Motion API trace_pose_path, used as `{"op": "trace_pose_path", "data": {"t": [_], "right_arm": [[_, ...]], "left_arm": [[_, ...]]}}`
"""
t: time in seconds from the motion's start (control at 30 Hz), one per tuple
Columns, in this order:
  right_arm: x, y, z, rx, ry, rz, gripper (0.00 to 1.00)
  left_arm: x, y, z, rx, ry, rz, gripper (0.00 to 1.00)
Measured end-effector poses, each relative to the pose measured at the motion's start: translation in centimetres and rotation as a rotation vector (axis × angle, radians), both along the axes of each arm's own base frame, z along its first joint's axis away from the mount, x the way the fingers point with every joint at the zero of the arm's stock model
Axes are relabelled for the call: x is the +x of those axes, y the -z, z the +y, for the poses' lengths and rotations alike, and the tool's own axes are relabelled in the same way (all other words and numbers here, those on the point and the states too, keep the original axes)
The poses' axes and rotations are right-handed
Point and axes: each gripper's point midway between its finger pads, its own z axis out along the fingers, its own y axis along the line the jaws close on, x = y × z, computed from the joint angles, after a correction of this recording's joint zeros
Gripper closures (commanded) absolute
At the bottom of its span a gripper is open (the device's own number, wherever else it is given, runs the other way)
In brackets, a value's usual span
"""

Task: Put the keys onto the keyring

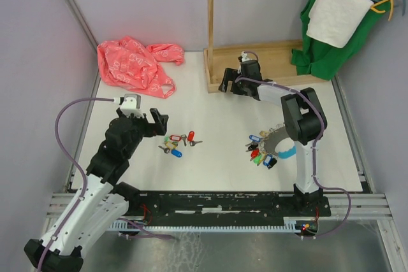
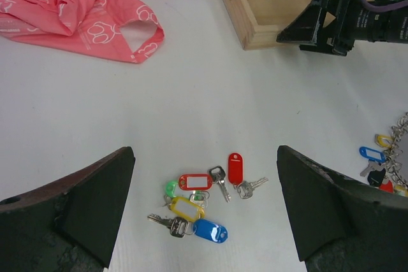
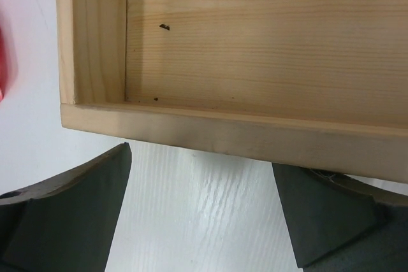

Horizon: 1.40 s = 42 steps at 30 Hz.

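Keys (image 2: 204,205) lie just ahead of wide-open, empty left fingers (image 2: 76,208); right fingers (image 3: 64,221) also open.

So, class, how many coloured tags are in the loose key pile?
5, seen from the left wrist: green tag at the left, labelled red tag beside it, plain red tag at the right, yellow tag below, blue tag lowest. Another could hide underneath.

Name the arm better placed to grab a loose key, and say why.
Left. The left fingers are open with the loose keys framed between them; the right fingers face the wooden tray, far from those keys.
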Motion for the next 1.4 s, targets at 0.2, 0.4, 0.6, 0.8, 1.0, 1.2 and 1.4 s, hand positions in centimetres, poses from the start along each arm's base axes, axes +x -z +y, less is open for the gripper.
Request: {"op": "trace_pose_path", "data": {"t": [0.2, 0.4, 0.6, 0.8, 1.0, 1.2, 1.4], "right_arm": [[2.8, -0.1, -0.5, -0.018, 0.030, -0.017, 0.00], [3.5, -0.1, -2.0, -0.036, 0.045, -0.018, 0.00], [-0.2, -1.6, -4.5, -0.074, 0.045, 0.008, 0.00], [-6.0, -5.6, -8.0, -0.124, 0.108, 0.021, 0.00], [-12.3, -5.8, -11.8, -0.221, 0.185, 0.090, 0.00], [-17.7, -4.2, -14.6, -0.297, 0.242, 0.201, 0.00], [-22.8, -1.1, -15.8, -0.334, 0.241, 0.337, 0.00]], "left_arm": [[0.1, 0.0, 0.2, -0.008, 0.002, 0.002, 0.01], [0.1, -0.1, 0.1, -0.014, 0.014, 0.002, 0.01], [-0.1, -0.3, -0.1, -0.022, 0.028, -0.003, 0.01], [-0.1, -0.1, -0.4, -0.024, 0.045, 0.006, 0.01], [-0.2, 0.3, -1.1, -0.029, 0.082, 0.026, 0.01], [-0.2, 0.7, -2.2, -0.058, 0.127, 0.063, 0.01], [-0.4, 1.7, -3.7, -0.115, 0.170, 0.135, 0.04]]}}
